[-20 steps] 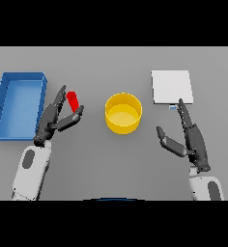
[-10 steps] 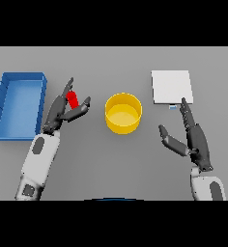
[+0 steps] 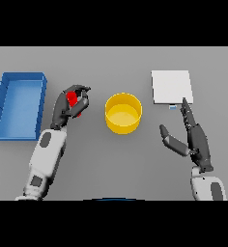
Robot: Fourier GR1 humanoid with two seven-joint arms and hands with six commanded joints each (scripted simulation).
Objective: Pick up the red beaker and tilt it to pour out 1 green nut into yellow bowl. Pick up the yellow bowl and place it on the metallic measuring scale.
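Our left hand (image 3: 70, 103) curled round beaker (image 3: 73, 98), left of bowl (image 3: 123, 113). Right hand (image 3: 195, 137) open, below scale (image 3: 171, 86).

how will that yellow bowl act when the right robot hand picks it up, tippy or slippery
The yellow bowl looks wide, low and rigid, so probably stable rather than tippy. Its smooth, straight wall may slip in a pinch. It seems empty, so likely light. The right robot hand is open, apart from it.
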